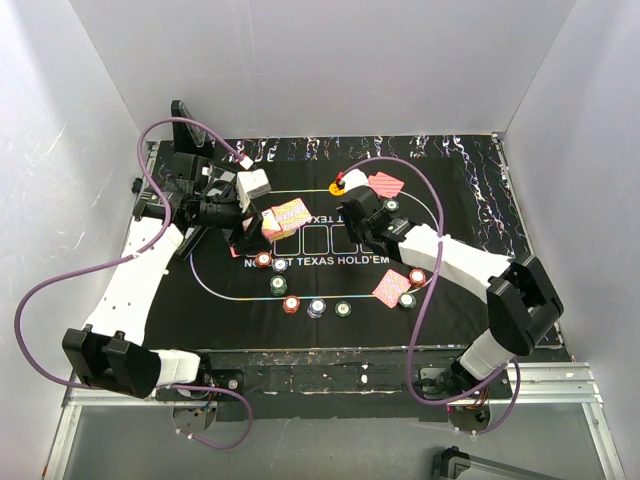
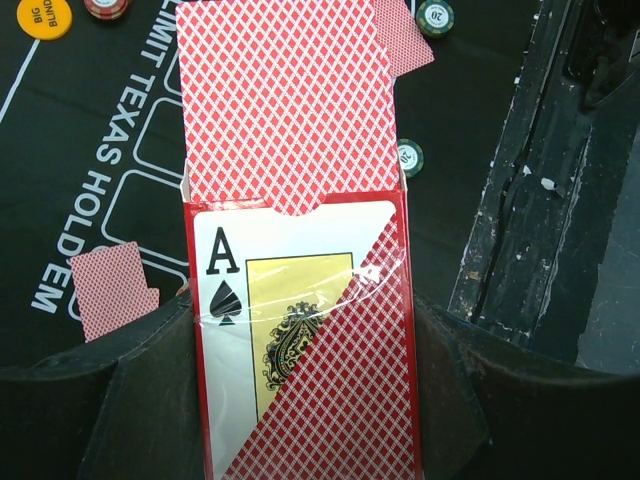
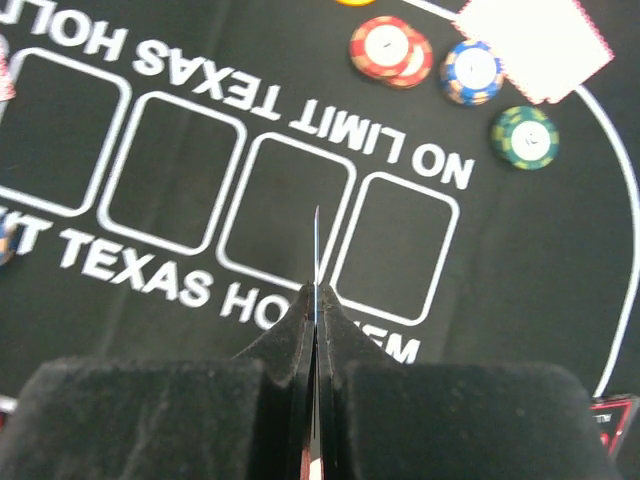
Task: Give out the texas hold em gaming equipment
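A red card box with an ace of spades on its face sits between my left gripper's black fingers, which are shut on it. Red-backed playing cards stick out of its open top. From above, the box hangs over the mat's left half. My right gripper is shut on a single card, seen edge-on above the printed card outlines; in the top view this gripper is at mid-mat. Poker chips and dealt cards lie on the black mat.
A yellow disc and a card pair lie at the far side. Red, blue-white and green chips lie ahead of the right gripper, beside more cards. The table's scuffed black front edge lies right of the box. Purple cables loop over both arms.
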